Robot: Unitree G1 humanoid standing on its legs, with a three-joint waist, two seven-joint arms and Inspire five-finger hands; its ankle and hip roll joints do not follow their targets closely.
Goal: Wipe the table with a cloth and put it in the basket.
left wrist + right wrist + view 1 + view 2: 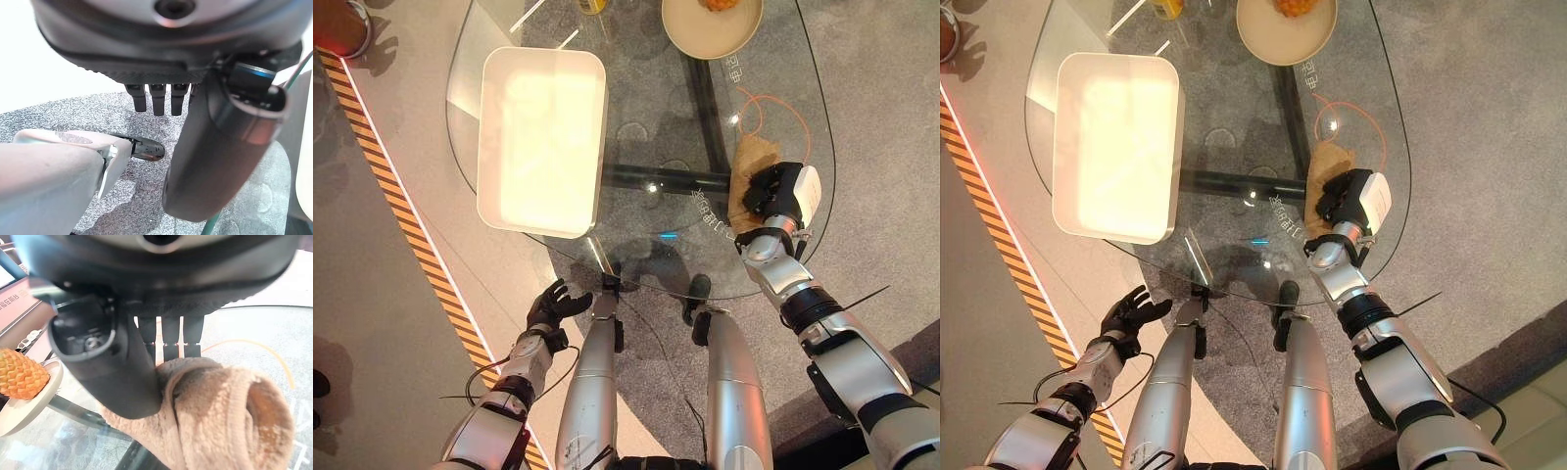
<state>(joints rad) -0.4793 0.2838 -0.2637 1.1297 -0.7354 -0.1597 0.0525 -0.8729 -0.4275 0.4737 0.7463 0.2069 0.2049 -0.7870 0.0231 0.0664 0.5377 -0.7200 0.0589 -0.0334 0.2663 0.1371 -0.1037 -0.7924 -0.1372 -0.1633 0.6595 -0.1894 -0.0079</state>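
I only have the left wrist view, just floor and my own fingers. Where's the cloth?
Observer: The brown cloth lies on the glass table, near its right edge, under the right hand.
Operator: Is the hand holding it?
Observer: The right wrist view shows the cloth bunched up against the thumb and the fingers reaching down onto it, so it looks pinched.
Operator: Where's the basket?
Observer: The white basket sits on the table's left part, apart from the cloth.
Operator: And my left hand?
Observer: The left hand hangs below the table's near edge, fingers relaxed, holding nothing.
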